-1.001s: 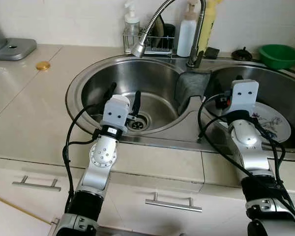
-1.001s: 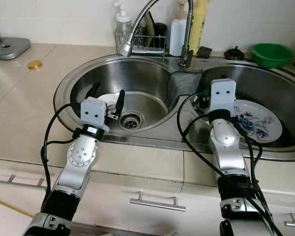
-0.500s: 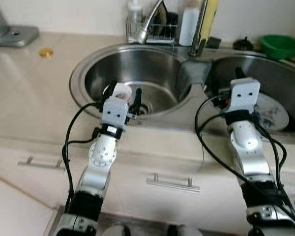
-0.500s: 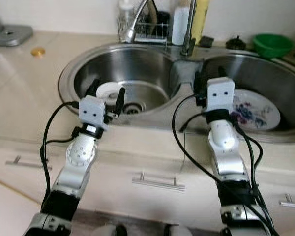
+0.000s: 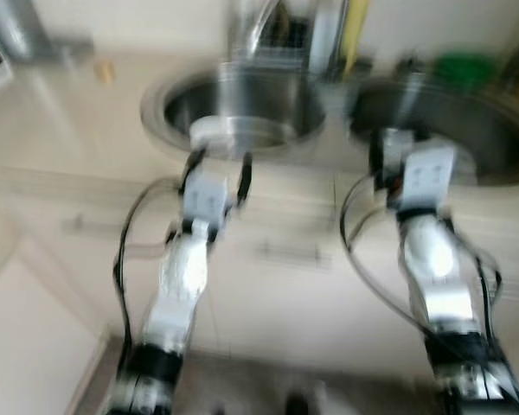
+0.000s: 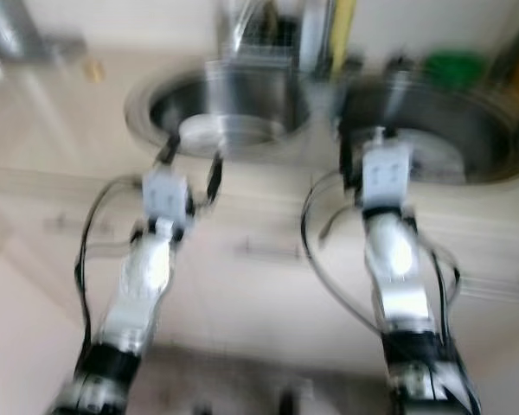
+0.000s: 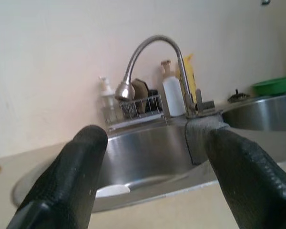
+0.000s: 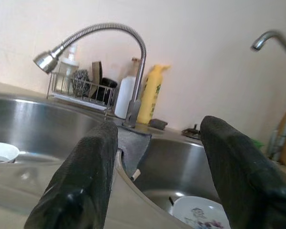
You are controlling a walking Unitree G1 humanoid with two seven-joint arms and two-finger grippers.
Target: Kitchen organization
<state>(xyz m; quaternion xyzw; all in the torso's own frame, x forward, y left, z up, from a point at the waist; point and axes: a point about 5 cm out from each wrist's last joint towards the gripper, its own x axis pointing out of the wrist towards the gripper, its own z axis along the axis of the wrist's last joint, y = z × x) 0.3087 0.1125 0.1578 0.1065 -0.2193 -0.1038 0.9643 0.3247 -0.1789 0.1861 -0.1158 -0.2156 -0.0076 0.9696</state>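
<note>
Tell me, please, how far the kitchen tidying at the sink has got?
Nothing looks put away: a white bowl lies in the left basin and a patterned plate in the right basin. Nothing is in hand; the left gripper and right gripper are open and empty. Both dishes are left.

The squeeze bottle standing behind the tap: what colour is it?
Yellow; the squeeze bottle shows best in the right wrist view.

Two silver arms, rounded metallic segments, dark collars near the base. Black cables loop loosely beside each forearm. Left gripper [image 5: 218, 162]: pale grey boxy wrist block, two long black fingers [image 7: 71, 181] with finely pebbled surface. Right gripper [image 8: 157, 176]: same grey block, same textured black fingers [image 8: 243, 176].
</note>
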